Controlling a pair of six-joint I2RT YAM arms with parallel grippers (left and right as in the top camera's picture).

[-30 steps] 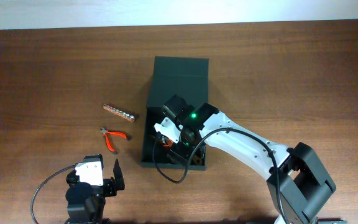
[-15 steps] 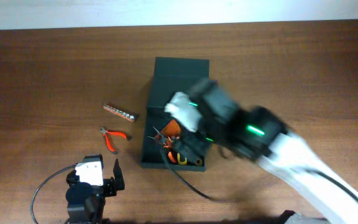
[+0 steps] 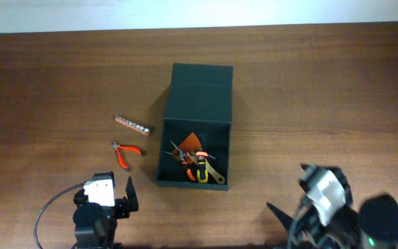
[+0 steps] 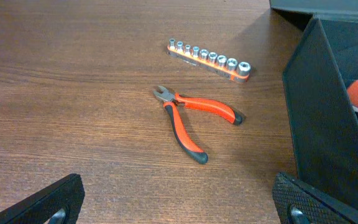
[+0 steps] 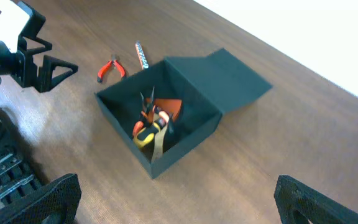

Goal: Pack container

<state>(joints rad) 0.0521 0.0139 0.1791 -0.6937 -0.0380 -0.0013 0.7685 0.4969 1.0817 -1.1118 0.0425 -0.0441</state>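
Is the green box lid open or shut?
Open: the container has its flap folded back, hand tools visible inside.

No readable text in any view.
You get no legible word, number, brand or sign here. The container shows plain dark green faces. Any marks on the socket rail and the pliers are too small to read, and the tools inside the container are too small and jumbled for you to make out any print.
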